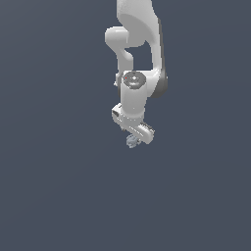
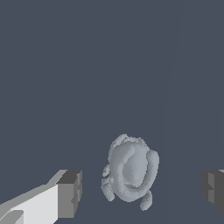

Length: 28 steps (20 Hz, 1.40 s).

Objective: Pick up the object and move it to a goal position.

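Gripper (image 2: 140, 188) spread wide, fingers (image 2: 70, 194) well apart with clear gaps on both sides of the object (image 2: 130, 170). Pale grey-blue bumpy lump lying on the dark floor (image 2: 87, 65) between the pads, touching neither. In the exterior view, partly hidden under the white arm (image 1: 133, 93), peeking out beside the hand.

A flat, plain dark grey-blue floor (image 1: 54, 186) is filling both views. A small pale grey-blue lump with a bumpy skin (image 2: 130, 170) is sitting on it, as far as the wrist view is showing.
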{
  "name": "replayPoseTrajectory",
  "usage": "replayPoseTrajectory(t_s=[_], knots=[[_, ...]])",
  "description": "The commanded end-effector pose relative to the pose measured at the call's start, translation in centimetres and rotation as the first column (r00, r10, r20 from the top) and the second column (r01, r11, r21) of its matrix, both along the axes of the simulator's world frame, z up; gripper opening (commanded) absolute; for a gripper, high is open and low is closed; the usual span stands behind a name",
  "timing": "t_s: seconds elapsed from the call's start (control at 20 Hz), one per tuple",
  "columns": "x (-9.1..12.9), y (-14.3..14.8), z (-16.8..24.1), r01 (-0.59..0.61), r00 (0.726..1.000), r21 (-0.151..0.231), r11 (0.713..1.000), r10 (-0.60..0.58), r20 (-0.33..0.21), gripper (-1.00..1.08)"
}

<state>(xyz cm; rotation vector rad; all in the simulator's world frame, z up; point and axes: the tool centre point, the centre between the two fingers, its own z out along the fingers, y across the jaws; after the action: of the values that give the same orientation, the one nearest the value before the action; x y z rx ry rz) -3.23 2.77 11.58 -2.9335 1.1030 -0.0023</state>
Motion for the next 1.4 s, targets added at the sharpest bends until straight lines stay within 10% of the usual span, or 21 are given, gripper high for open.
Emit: replayPoseTrajectory(t_s=[0.0, 1.35], knots=[[-0.4, 0.3, -0.5, 0.062, 0.998, -0.001, 0.998, -0.062, -0.001, 1.0], [-2.0, 1.2, -4.4, 0.263, 0.965, -0.007, 0.965, -0.263, -0.004, 1.0]])
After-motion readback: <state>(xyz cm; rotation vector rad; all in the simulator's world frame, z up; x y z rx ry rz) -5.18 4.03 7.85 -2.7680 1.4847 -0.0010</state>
